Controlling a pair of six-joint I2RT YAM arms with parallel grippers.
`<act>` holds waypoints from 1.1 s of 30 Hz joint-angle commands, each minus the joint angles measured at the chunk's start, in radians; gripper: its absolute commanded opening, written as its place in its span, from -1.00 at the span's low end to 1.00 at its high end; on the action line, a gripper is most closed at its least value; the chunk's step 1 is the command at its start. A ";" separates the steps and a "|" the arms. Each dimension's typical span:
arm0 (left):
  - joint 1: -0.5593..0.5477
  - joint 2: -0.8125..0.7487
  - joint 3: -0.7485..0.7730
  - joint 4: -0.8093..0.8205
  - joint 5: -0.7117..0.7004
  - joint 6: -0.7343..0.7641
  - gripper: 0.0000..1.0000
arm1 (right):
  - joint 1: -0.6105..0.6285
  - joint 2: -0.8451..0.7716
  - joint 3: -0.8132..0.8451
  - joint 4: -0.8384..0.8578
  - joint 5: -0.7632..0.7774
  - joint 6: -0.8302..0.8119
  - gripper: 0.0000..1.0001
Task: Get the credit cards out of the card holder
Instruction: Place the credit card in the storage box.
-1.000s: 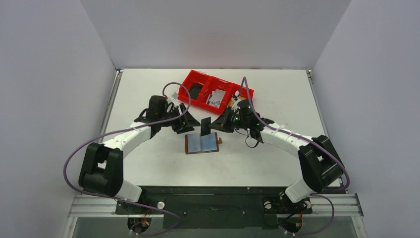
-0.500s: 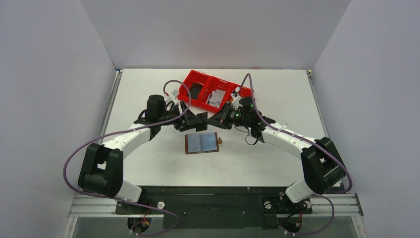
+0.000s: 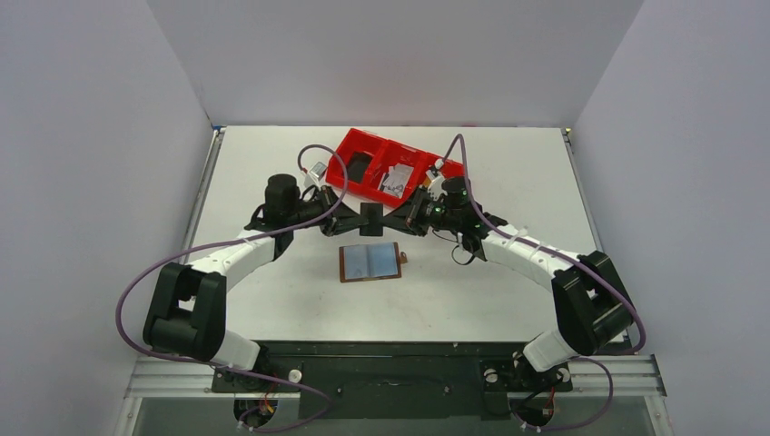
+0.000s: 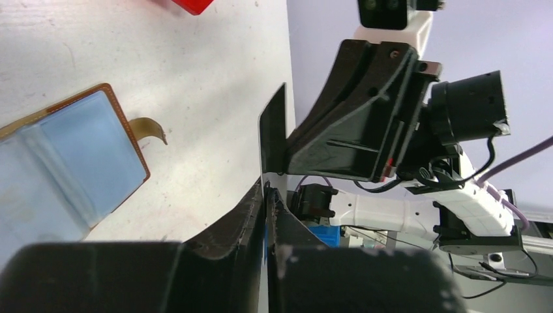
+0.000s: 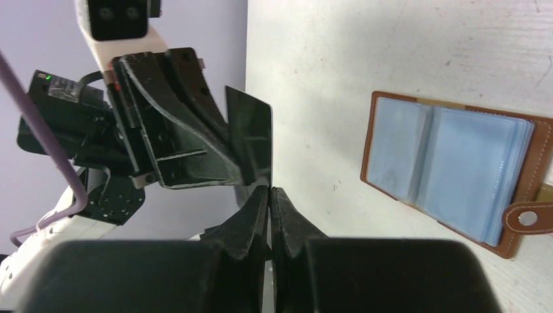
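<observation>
The card holder (image 3: 370, 262) lies open and flat on the table, brown leather with pale blue sleeves showing; it also appears in the wrist views (image 4: 72, 163) (image 5: 450, 169). A dark credit card (image 3: 371, 219) hangs in the air just behind it, pinched from both sides. My left gripper (image 3: 362, 218) is shut on the card's left edge (image 4: 274, 134). My right gripper (image 3: 385, 221) is shut on its right edge (image 5: 251, 137). The two grippers face each other tip to tip. Whether other cards sit in the sleeves I cannot see.
A red three-compartment tray (image 3: 352, 136) stands behind the grippers with small dark and white items in it. The holder's snap strap (image 3: 403, 259) sticks out on its right side. White walls close off the table at the left, right and back.
The right gripper carried the card up and back from the holder. The left gripper, open before, moved in and shut on the card's other edge.
</observation>
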 commanded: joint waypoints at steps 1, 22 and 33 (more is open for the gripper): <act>-0.005 -0.008 -0.011 0.090 0.031 -0.019 -1.00 | 0.007 -0.045 0.015 0.022 0.002 -0.029 -1.00; -0.006 -0.037 0.093 -0.170 -0.119 0.158 -1.00 | 0.026 -0.179 0.084 -0.402 0.396 -0.282 0.46; -0.005 0.112 0.456 -0.477 -0.378 0.386 -1.00 | 0.022 -0.245 0.069 -0.488 0.507 -0.332 0.46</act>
